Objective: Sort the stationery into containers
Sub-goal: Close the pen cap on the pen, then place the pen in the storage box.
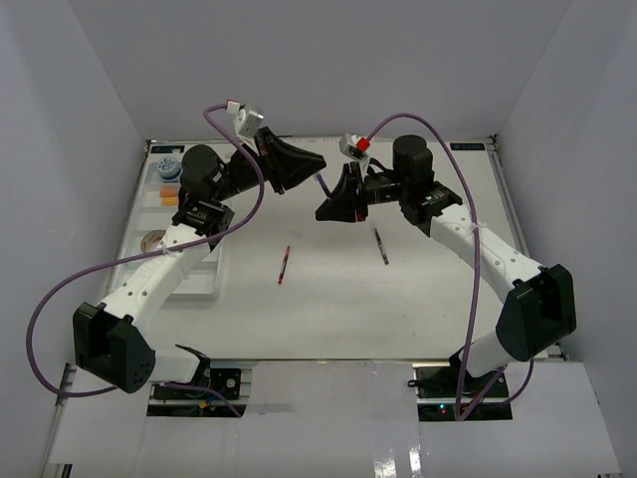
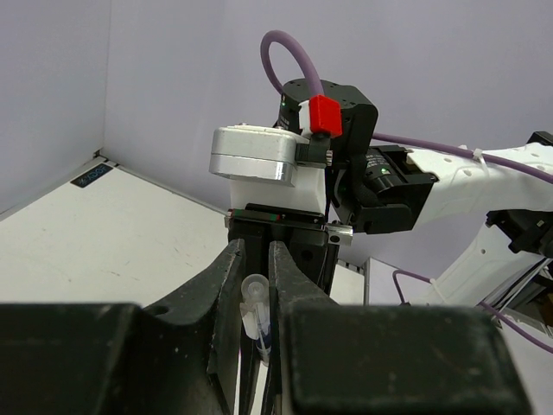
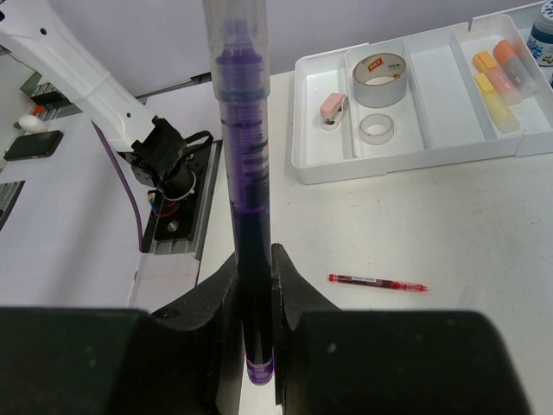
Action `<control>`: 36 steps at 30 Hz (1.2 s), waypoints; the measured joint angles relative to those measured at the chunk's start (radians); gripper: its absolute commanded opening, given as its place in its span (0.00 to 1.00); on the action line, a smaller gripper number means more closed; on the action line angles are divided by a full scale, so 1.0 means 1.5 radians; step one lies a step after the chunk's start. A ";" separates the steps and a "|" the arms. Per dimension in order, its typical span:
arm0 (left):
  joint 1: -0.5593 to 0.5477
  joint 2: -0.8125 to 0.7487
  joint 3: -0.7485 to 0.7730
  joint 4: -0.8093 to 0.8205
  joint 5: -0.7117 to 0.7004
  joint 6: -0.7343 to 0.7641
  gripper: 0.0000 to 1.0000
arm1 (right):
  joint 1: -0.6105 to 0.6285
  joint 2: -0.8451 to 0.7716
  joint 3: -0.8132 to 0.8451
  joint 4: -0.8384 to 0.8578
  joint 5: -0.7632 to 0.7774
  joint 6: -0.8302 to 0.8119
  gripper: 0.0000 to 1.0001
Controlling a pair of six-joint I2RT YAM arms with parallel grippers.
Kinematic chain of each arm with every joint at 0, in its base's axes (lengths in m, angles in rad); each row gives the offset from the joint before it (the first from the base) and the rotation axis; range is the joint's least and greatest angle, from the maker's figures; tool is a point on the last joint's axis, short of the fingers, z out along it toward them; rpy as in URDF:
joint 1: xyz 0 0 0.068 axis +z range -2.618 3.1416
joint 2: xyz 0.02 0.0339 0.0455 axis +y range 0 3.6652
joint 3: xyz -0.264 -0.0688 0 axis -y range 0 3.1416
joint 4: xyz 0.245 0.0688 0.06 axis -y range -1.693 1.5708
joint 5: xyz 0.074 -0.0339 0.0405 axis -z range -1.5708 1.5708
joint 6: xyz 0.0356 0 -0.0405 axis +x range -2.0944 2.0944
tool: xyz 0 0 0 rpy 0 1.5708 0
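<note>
A purple pen with a clear cap hangs above the table's middle, held by both grippers. My right gripper is shut on its dark barrel near the tail end. My left gripper is shut on the clear-capped end. In the top view the left gripper and right gripper meet tip to tip, with a short stretch of the pen showing between them. The white tray of containers lies at the table's left edge.
A red pen and a dark pen lie loose on the table. The tray holds a tan tape roll, a clear roll, a pink eraser and yellow and orange markers. A blue-white tub stands at its far end.
</note>
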 measured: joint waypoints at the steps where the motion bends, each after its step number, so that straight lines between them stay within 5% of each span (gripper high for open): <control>1: 0.000 0.000 0.000 0.001 -0.001 0.000 0.00 | 0.000 0.000 0.000 0.001 -0.001 0.001 0.08; 23: -0.029 0.033 0.050 -0.111 0.009 0.069 0.00 | -0.008 -0.029 -0.083 0.102 0.012 0.021 0.24; 36: -0.032 0.032 0.028 -0.118 -0.087 0.100 0.00 | -0.008 -0.041 -0.152 0.096 0.031 0.009 0.74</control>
